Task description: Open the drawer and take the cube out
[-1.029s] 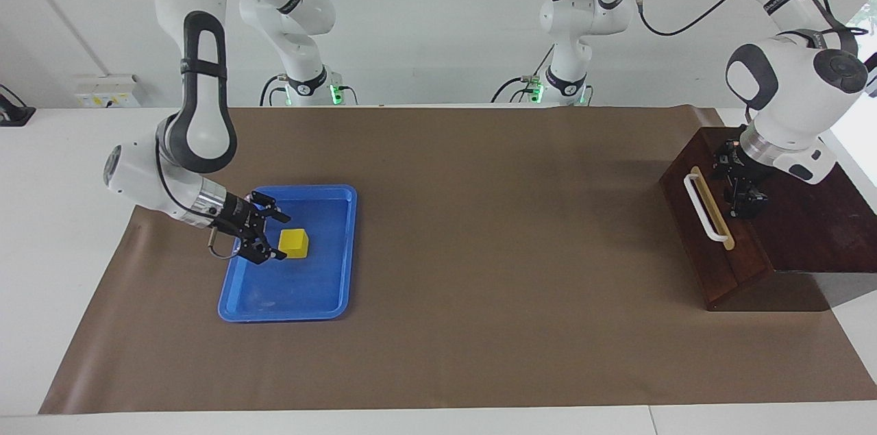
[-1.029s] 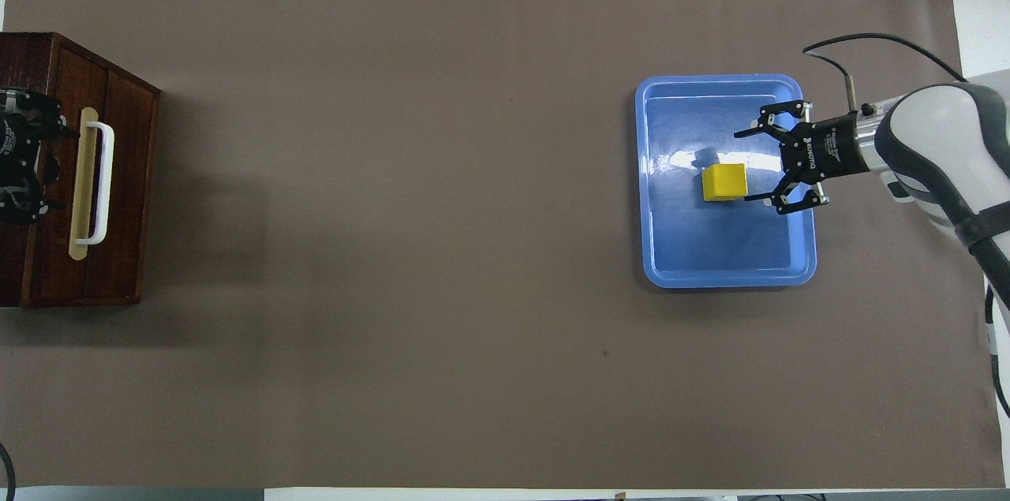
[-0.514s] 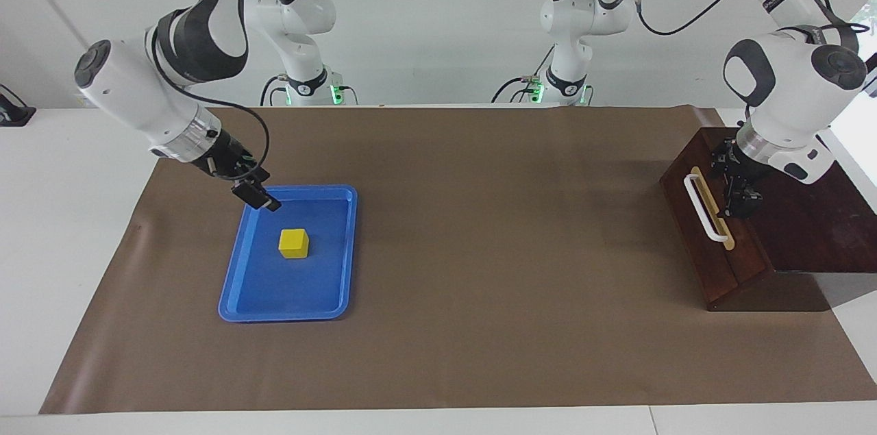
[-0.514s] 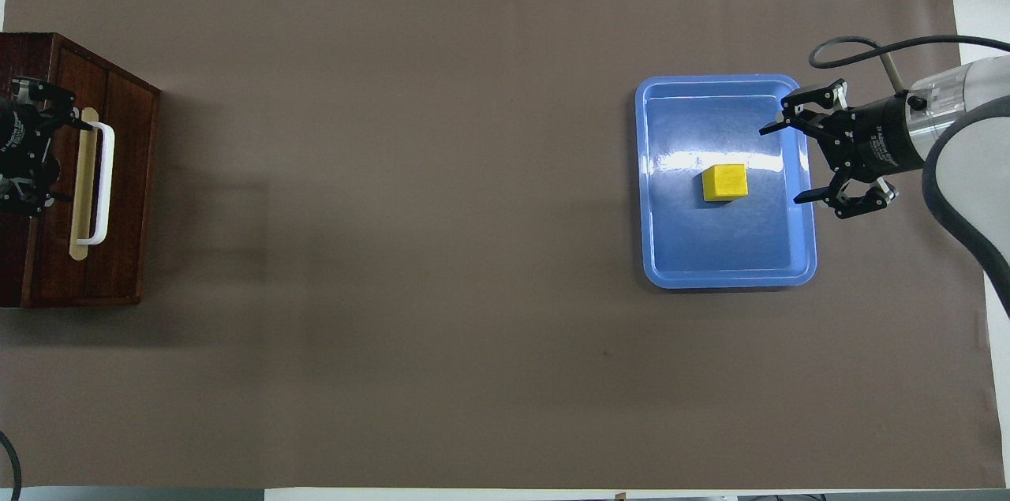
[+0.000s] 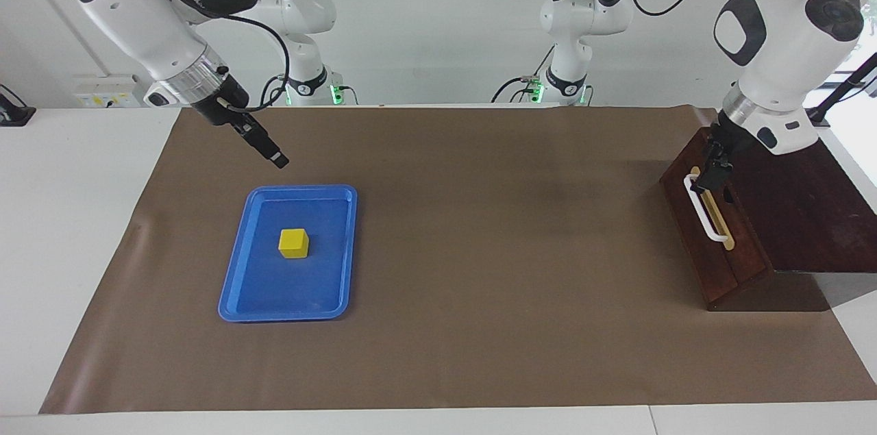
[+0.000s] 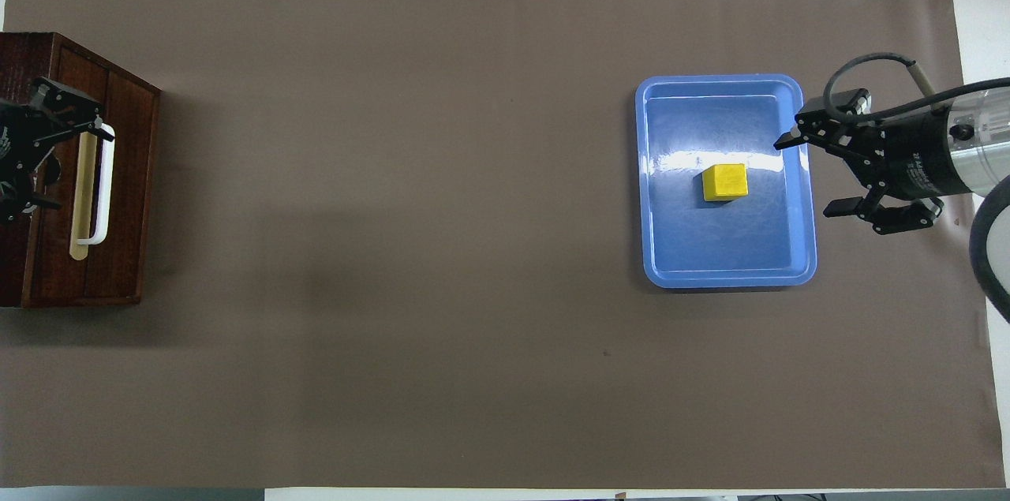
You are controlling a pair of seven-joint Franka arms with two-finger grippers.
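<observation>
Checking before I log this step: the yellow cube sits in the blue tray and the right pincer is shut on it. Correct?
Not quite. The cube does sit in the blue tray, but the right pincer is open and raised clear of it, over the tray's edge, holding nothing. The facing view shows this.

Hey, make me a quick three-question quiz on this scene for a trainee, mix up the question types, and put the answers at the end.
1. True or false: the cube lies in the blue tray.
2. Which best describes the drawer? A) pulled out, B) closed, C) removed.
3. Fill in: the right gripper, its fingers open, holds ____.

Key
1. True; it rests on the tray floor, apart from both grippers.
2. B; its front sits flush, with the left gripper over the white handle.
3. Nothing; it is raised over the tray's edge on the right arm's end.
</observation>
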